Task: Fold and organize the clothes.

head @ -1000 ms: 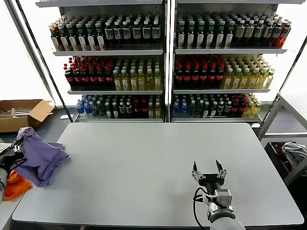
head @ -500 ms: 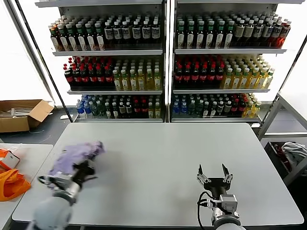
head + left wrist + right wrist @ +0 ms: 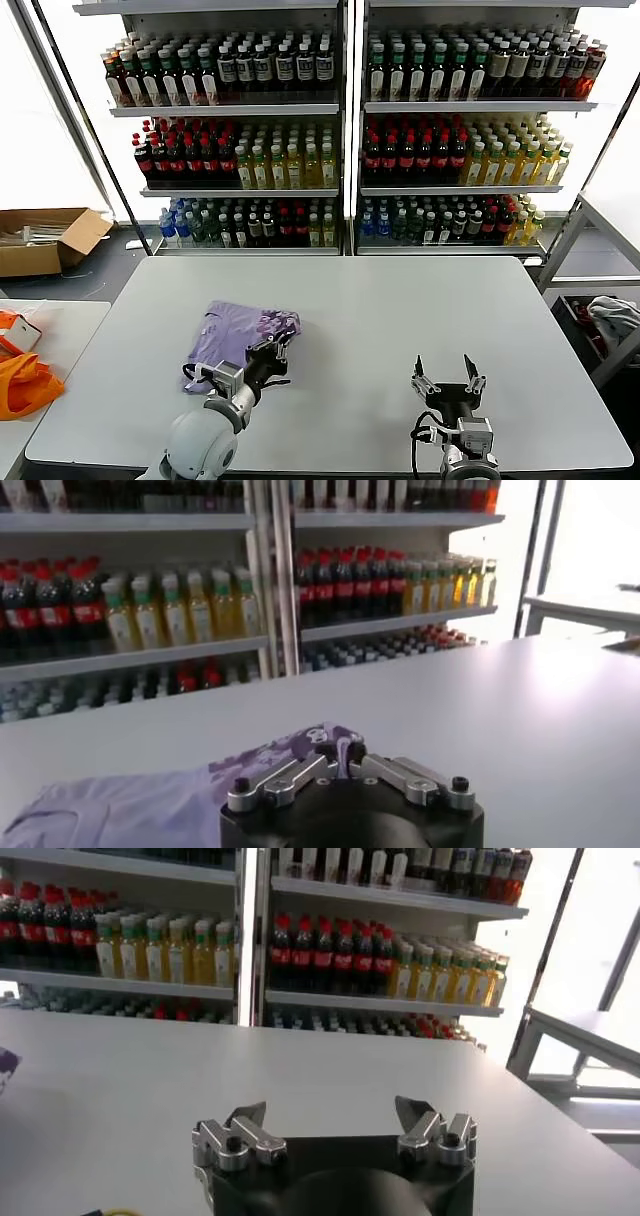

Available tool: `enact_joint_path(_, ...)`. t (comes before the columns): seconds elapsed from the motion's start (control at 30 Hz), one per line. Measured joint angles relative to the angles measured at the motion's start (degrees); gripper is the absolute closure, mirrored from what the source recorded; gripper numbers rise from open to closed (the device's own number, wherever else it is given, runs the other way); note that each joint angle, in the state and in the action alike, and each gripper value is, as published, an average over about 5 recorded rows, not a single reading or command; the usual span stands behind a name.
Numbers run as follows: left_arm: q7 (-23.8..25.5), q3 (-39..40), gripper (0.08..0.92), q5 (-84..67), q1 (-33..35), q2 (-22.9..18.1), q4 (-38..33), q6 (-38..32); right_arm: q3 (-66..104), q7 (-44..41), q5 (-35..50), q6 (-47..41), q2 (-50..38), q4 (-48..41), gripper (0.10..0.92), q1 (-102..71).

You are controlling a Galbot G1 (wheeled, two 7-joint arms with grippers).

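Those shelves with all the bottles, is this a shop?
Probably a shop, or a room set up like one. Two tall shelves hold rows of drink bottles. In front stands a grey table with a purple T-shirt on it, and a cardboard box sits on the floor.

The left gripper [image 3: 341, 763] sat with its jaws drawn together, pinching a fold of the lavender T-shirt [image 3: 150, 800], whose dark purple print showed just by the fingertips. The shirt lay spread on the pale grey table [image 3: 480, 710]. Beyond the table stood shelves [image 3: 130, 655] packed with rows of bottles [image 3: 160, 610]
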Motion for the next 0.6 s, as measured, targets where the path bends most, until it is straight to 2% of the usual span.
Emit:
enact_joint_path(0.37, 1.02, 2.32, 0.569, -11.72, -1.17, -2.23, -1.84, -3.45, -2.82, 0.52, 2.45, -1.72, 0.80, -1.77, 0.203, 3.26)
enact_joint_path(0.6, -0.16, 1.53, 0.370, -14.49, -0.33, -2.17, -3.21, -4.35, -4.64, 2.18, 12.67, -2.40, 1.27, -2.18, 0.203, 6.79)
